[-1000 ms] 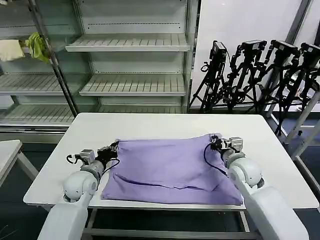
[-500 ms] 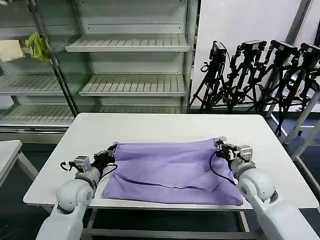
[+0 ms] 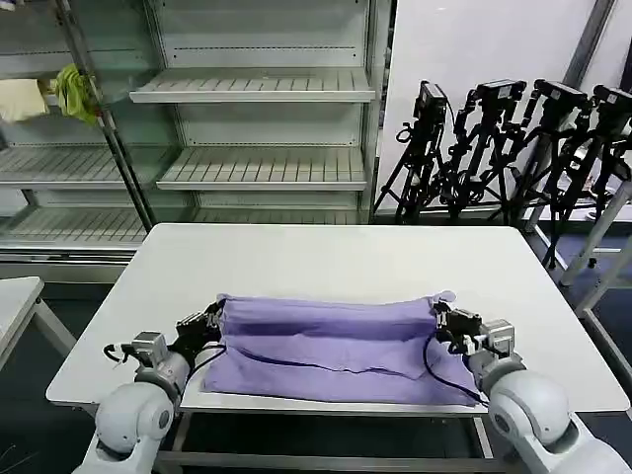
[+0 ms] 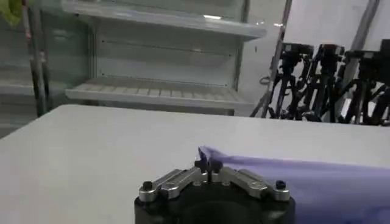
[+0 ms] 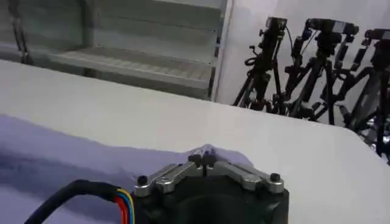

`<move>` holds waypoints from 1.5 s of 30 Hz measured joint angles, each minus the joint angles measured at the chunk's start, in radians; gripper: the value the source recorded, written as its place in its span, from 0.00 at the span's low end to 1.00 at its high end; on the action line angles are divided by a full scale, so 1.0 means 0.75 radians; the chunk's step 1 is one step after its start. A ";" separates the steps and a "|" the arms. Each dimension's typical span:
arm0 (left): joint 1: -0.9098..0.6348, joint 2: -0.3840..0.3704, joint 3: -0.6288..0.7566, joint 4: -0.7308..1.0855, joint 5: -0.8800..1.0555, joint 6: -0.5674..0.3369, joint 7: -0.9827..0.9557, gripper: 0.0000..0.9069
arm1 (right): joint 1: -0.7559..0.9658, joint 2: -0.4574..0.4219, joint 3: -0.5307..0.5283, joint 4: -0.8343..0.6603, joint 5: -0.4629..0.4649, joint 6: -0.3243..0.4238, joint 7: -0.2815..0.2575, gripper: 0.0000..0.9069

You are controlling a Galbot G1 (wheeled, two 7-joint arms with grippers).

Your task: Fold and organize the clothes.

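Observation:
The lavender T-shirt, the clothes, lies folded across the near half of the white table, its top layer pulled over toward the front edge. At the fold's left corner my left gripper is shut on the fabric; the left wrist view has its fingertips pinched on the shirt's corner. My right gripper is shut on the fold's right corner, and its tips clamp a raised peak of purple cloth.
Empty metal shelves stand behind the table, with a yellow-green cloth and a cream cloth hanging at the far left. Black tripods crowd the back right. A second white table's corner sits at the left.
Both grippers have drawn the shirt's far edge toward the table's front, folding the top layer over. The arms have pulled back with it.

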 measured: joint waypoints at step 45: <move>0.277 -0.024 -0.038 -0.187 0.100 0.026 -0.008 1.00 | -0.286 -0.121 0.084 0.138 -0.322 -0.004 0.025 1.00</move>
